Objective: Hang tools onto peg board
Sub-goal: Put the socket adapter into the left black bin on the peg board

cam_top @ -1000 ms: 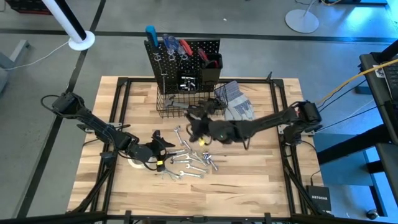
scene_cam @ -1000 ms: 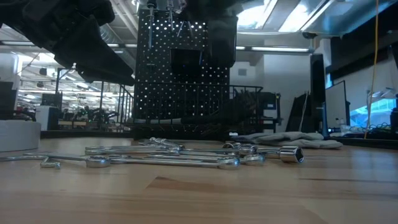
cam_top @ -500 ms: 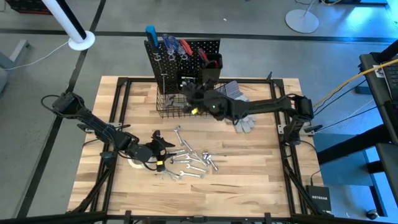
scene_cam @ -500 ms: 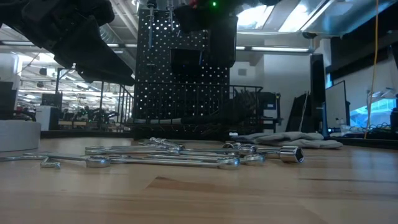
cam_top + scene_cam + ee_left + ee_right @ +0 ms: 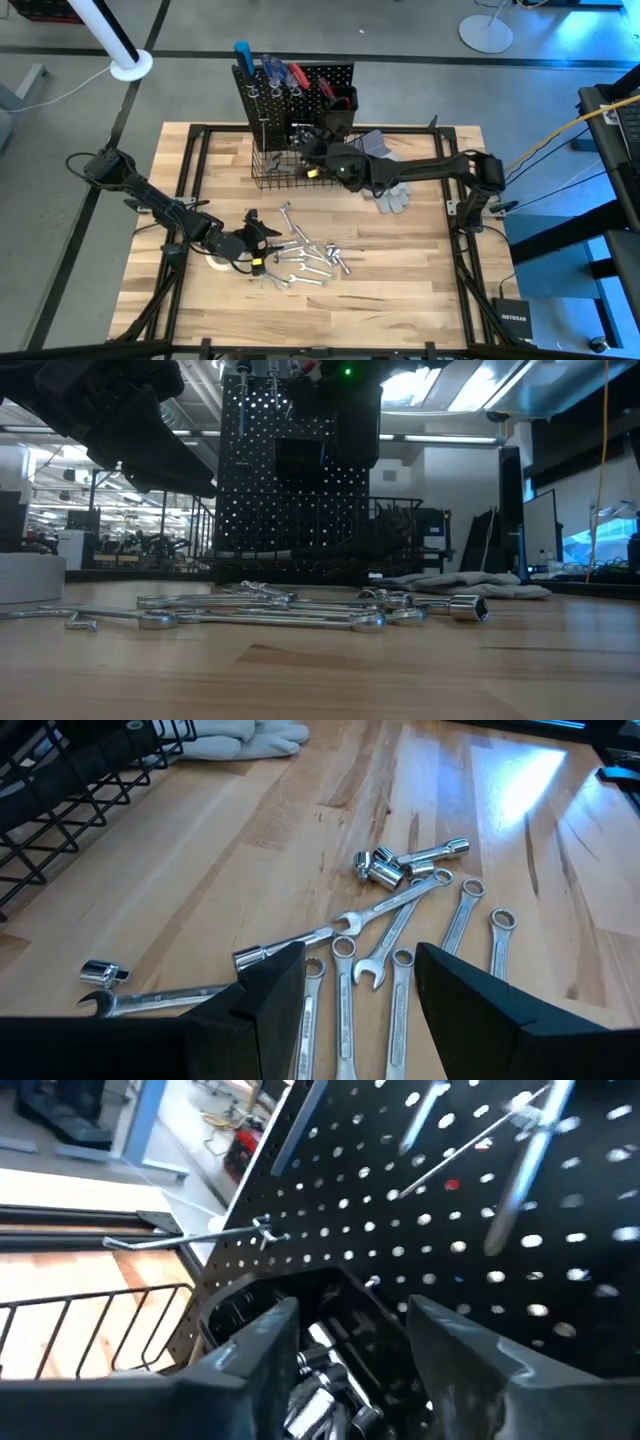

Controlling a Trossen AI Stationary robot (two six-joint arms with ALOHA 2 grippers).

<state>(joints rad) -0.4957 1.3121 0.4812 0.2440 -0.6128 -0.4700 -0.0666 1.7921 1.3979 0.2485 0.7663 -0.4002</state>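
The black peg board (image 5: 295, 85) stands upright at the table's far edge, with screwdrivers and pliers hanging on it and a wire basket (image 5: 278, 165) at its base. My right gripper (image 5: 345, 1370) is open, right in front of the board and above a black box bin (image 5: 330, 1315) that holds silver pieces (image 5: 322, 1365). Several silver wrenches and sockets (image 5: 305, 255) lie flat on the table's middle. My left gripper (image 5: 355, 1010) hovers open just left of the pile, touching nothing. A white tape roll (image 5: 214, 262) lies under the left arm.
Grey work gloves (image 5: 385, 168) lie on the table to the right of the basket, under the right arm. Silver hooks (image 5: 190, 1237) stick out of the board toward my right gripper. Bare wood lies along the table's near side and right side.
My right gripper has risen from above the wrench pile and travelled toward the table's far edge, up to the peg board, and is still moving there. The wrenches on the table have not moved.
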